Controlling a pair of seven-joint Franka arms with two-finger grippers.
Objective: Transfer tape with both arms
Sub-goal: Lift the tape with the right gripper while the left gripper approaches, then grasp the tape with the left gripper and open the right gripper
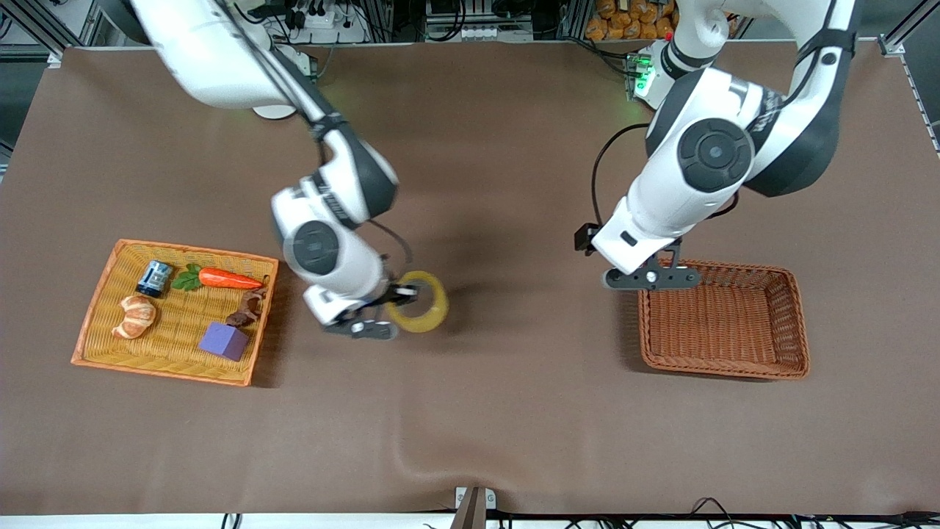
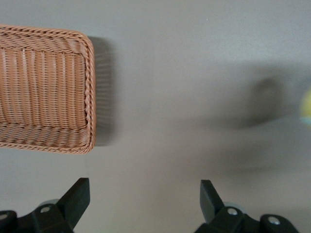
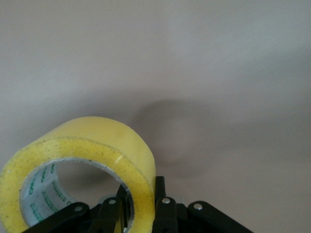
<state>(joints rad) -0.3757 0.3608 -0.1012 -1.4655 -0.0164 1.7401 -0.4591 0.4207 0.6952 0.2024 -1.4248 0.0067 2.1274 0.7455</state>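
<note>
The tape (image 1: 420, 302) is a yellowish ring. My right gripper (image 1: 387, 312) is shut on its wall and holds it above the brown cloth, between the two baskets. In the right wrist view the tape (image 3: 82, 155) lies roughly flat in the right gripper (image 3: 141, 196), with one finger inside the hole and one finger (image 3: 160, 194) outside. My left gripper (image 1: 651, 278) hangs over the edge of the brown wicker basket (image 1: 643, 323) toward the right arm's end. In the left wrist view the left gripper (image 2: 143, 189) is open and empty above bare cloth beside the basket (image 2: 90, 87).
An orange wicker tray (image 1: 158, 371) at the right arm's end holds a croissant (image 1: 134, 316), a carrot (image 1: 228, 278), a purple cube (image 1: 224, 340), a small can (image 1: 154, 278) and a toy animal (image 1: 248, 308). The brown basket holds nothing.
</note>
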